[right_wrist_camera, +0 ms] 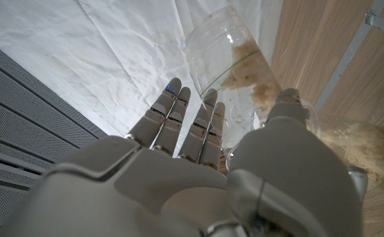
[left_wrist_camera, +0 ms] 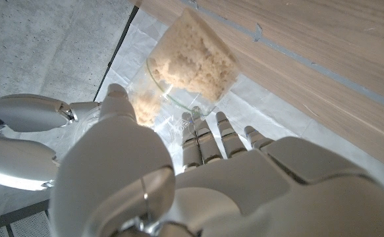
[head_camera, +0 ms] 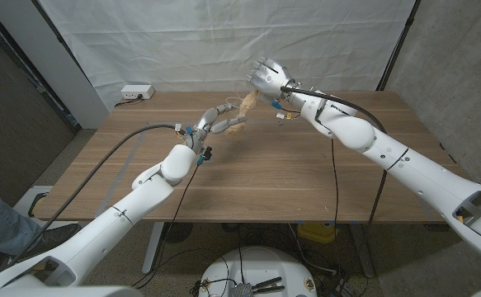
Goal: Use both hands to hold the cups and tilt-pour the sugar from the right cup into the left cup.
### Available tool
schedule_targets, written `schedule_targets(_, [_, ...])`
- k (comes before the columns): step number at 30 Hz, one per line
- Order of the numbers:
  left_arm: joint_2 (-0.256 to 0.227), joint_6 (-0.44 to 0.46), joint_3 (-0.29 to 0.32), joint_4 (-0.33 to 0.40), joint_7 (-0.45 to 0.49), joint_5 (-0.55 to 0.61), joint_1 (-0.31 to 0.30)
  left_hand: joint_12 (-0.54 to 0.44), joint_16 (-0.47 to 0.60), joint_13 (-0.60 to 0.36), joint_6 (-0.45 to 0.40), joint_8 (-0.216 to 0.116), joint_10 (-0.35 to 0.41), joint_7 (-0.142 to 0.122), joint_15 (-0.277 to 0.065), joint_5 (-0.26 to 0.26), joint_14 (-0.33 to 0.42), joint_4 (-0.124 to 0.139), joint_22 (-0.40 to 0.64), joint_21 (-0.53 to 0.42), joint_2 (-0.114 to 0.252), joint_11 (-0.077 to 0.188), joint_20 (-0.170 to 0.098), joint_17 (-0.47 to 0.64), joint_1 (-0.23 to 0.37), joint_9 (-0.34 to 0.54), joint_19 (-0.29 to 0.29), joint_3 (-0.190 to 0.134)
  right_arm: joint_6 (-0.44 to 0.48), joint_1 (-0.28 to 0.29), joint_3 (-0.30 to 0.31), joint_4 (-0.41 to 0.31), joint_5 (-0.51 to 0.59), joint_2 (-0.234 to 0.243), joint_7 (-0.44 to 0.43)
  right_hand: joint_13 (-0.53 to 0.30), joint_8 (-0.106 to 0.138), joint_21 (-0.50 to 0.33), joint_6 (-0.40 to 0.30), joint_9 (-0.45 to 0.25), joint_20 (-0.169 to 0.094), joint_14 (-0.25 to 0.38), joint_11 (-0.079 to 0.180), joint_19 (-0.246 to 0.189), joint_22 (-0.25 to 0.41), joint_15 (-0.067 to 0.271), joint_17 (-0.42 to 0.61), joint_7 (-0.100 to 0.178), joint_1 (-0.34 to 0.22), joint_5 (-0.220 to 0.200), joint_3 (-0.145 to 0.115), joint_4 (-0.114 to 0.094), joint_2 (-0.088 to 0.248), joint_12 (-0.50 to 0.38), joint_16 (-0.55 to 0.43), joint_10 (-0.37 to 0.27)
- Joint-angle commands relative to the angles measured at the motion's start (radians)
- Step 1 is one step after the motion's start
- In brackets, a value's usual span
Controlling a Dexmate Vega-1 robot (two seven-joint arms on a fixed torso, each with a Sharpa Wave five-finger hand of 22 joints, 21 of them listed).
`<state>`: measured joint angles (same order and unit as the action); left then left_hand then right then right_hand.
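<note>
Pale tan sugar (left_wrist_camera: 195, 56) fills a clear cup (left_wrist_camera: 178, 82) at upper centre. Both arms are glossy white, the left hand (head_camera: 221, 124) silver-grey. The table (head_camera: 306, 177) is light brown woodgrain, the backdrop (head_camera: 182, 41) white cloth.

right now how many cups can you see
2. One cup is tilted in the right hand, raised over the table's far side; the other cup is in the left hand, just below it.

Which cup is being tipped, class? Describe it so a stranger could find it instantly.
Start at the wooden table and look above its far middle, where both hands meet. The right hand holds the higher clear cup, tilted toward the lower cup in the left hand.
</note>
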<state>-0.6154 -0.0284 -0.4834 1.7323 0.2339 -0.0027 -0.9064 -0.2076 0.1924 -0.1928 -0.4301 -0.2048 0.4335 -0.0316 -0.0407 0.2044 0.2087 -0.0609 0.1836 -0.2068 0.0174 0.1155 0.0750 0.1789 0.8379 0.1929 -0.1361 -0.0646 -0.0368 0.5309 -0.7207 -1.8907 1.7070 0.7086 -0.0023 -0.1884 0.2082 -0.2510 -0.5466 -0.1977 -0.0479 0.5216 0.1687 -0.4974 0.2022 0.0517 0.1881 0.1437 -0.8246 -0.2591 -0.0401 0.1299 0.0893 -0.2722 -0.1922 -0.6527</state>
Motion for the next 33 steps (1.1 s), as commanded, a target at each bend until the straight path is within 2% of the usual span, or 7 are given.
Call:
schedule_targets(1, [0.001, 0.005, -0.004, 0.004, 0.001, 0.004, 0.002, 0.003, 0.002, -0.006, -0.009, -0.003, 0.003, -0.002, 0.003, -0.001, -0.002, -0.003, 0.004, 0.0, 0.009, -0.001, 0.0, 0.005, 0.001, 0.002, -0.01, 0.005, 0.003, 0.003, -0.004, 0.004, 0.042, 0.015, -0.033, -0.003, 0.003, 0.006, -0.019, -0.003, -0.076, -0.007, 0.006, 0.009, 0.005, 0.117, 0.002, 0.018, -0.007, -0.002, -0.007, 0.004, 0.01, 0.005, 0.005, 0.003])
schedule_targets(3, [0.001, 0.006, -0.005, 0.003, -0.003, 0.004, 0.005, 0.003, 0.002, -0.006, -0.009, -0.003, 0.004, -0.003, 0.002, -0.001, -0.001, -0.003, 0.004, 0.0, 0.009, 0.006, 0.0, 0.005, 0.001, 0.002, -0.01, 0.005, 0.005, 0.007, -0.002, 0.002, 0.041, 0.015, -0.033, -0.003, 0.003, 0.007, -0.019, -0.003, -0.075, -0.011, 0.006, 0.011, 0.005, 0.116, 0.002, 0.018, -0.008, -0.002, -0.008, 0.004, 0.01, 0.006, 0.006, 0.004])
schedule_targets(20, [0.012, -0.007, -0.013, -0.033, -0.022, 0.001, 0.037, 0.002, 0.002, -0.006, -0.008, -0.003, 0.005, -0.002, 0.002, 0.0, -0.002, -0.002, 0.004, 0.0, 0.011, 0.0, 0.0, 0.005, 0.002, 0.002, -0.012, 0.008, 0.006, 0.002, -0.001, 0.008, 0.034, -0.001, -0.029, -0.003, 0.002, 0.008, -0.018, -0.003, -0.075, -0.011, 0.01, 0.014, 0.005, 0.117, 0.003, 0.021, -0.011, 0.0, -0.01, 0.004, 0.013, 0.009, 0.005, 0.008])
schedule_targets(23, [0.015, -0.011, -0.014, -0.04, -0.025, 0.0, 0.043, 0.002, 0.002, -0.006, -0.009, -0.003, 0.007, -0.002, 0.003, 0.0, -0.002, -0.002, 0.004, 0.0, 0.011, 0.003, -0.001, 0.005, 0.002, 0.002, -0.012, 0.008, 0.01, 0.008, 0.009, 0.005, 0.005, -0.009, -0.015, -0.003, 0.002, 0.008, -0.018, -0.003, -0.075, -0.011, 0.009, 0.014, 0.006, 0.116, 0.003, 0.022, -0.011, 0.0, -0.01, 0.004, 0.013, 0.009, 0.004, 0.008])
schedule_targets(31, [0.019, -0.014, -0.02, -0.058, -0.034, 0.0, 0.053, 0.002, 0.002, -0.006, -0.01, -0.003, 0.006, -0.002, 0.003, 0.0, -0.002, -0.002, 0.004, 0.0, 0.012, 0.0, -0.001, 0.004, 0.003, 0.002, -0.011, 0.01, 0.04, 0.03, 0.043, 0.01, -0.098, -0.031, -0.044, -0.003, 0.002, 0.007, -0.019, -0.003, -0.075, -0.008, 0.007, 0.012, 0.006, 0.119, 0.003, 0.019, -0.011, 0.001, -0.01, 0.003, 0.013, 0.009, 0.003, 0.004])
schedule_targets(32, [0.019, -0.015, -0.021, -0.059, -0.035, 0.0, 0.054, 0.001, 0.002, -0.006, -0.011, -0.004, 0.008, -0.002, 0.002, 0.0, -0.001, -0.002, 0.004, 0.0, 0.012, 0.007, -0.002, 0.004, 0.003, 0.002, -0.011, 0.01, 0.046, 0.033, 0.046, 0.009, -0.104, -0.033, -0.042, -0.003, 0.002, 0.006, -0.019, -0.003, -0.075, -0.007, 0.006, 0.011, 0.006, 0.118, 0.003, 0.019, -0.011, 0.002, -0.01, 0.003, 0.013, 0.009, 0.002, 0.005])
schedule_targets(33, [0.02, -0.017, -0.021, -0.061, -0.035, 0.0, 0.055, 0.002, 0.002, -0.006, -0.01, -0.003, 0.007, -0.002, 0.003, 0.0, -0.002, -0.002, 0.004, 0.0, 0.012, 0.001, -0.002, 0.004, 0.003, 0.002, -0.011, 0.011, 0.052, 0.036, 0.051, 0.008, -0.118, -0.036, -0.041, -0.003, 0.002, 0.006, -0.02, -0.003, -0.075, -0.006, 0.007, 0.011, 0.006, 0.119, 0.003, 0.019, -0.011, 0.002, -0.01, 0.003, 0.013, 0.009, 0.002, 0.004])
